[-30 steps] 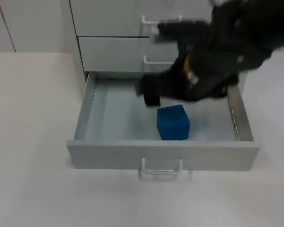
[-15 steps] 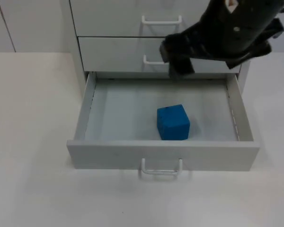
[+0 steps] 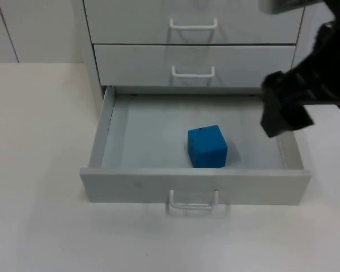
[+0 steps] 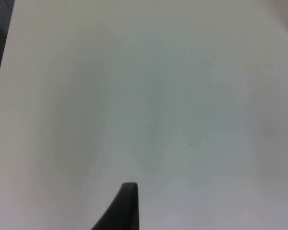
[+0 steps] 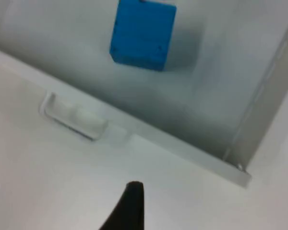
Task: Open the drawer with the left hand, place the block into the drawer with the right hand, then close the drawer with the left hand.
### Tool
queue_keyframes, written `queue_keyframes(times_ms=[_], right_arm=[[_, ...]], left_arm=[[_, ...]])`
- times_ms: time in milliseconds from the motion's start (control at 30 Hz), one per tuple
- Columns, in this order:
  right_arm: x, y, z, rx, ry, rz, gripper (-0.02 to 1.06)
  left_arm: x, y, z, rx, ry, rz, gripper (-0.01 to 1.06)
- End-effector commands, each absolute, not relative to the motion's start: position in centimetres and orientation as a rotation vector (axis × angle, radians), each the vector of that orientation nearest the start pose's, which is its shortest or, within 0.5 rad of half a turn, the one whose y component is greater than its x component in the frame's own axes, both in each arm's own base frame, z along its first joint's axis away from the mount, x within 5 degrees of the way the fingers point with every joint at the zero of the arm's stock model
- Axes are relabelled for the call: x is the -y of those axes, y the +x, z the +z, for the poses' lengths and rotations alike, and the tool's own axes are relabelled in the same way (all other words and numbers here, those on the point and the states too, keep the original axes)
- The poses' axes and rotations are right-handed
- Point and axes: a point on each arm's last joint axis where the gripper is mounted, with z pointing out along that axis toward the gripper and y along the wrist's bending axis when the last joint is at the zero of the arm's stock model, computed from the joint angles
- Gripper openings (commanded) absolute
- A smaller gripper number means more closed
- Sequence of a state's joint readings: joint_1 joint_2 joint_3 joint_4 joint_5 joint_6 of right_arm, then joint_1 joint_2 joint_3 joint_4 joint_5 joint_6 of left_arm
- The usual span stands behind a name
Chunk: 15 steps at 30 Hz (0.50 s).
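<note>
White table top (image 3: 39, 170) extends from 6 to 9 o'clock. Two shut white upper drawers, each with a white wire handle (image 3: 193, 24), (image 3: 192, 72), stand at 12 o'clock against the pale wall.

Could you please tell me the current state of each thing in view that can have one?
bottom drawer: pulled open.
block: lying inside the bottom drawer, nothing holding it.
middle drawer: shut.
top drawer: shut.
right tool: above the bottom drawer's right wall, holding nothing.
left tool: over bare table.
</note>
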<state>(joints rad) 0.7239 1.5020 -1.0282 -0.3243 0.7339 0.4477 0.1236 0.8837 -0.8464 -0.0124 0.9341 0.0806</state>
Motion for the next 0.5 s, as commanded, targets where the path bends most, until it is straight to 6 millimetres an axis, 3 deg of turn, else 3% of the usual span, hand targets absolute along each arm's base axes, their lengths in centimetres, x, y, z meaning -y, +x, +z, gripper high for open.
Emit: queue_keyframes(times_ms=[0, 467], right_arm=[[-17.5, 23.3, 25.8, -2.538, -0.612, 0.024, 0.88], [-8.8, 24.1, 28.8, -2.565, -0.328, 0.041, 0.88]], left_arm=[[-1.9, 15.5, 32.9, -2.457, -0.049, 0.084, 1.05], [-1.9, 15.4, 32.9, -2.466, -0.041, 0.076, 1.05]])
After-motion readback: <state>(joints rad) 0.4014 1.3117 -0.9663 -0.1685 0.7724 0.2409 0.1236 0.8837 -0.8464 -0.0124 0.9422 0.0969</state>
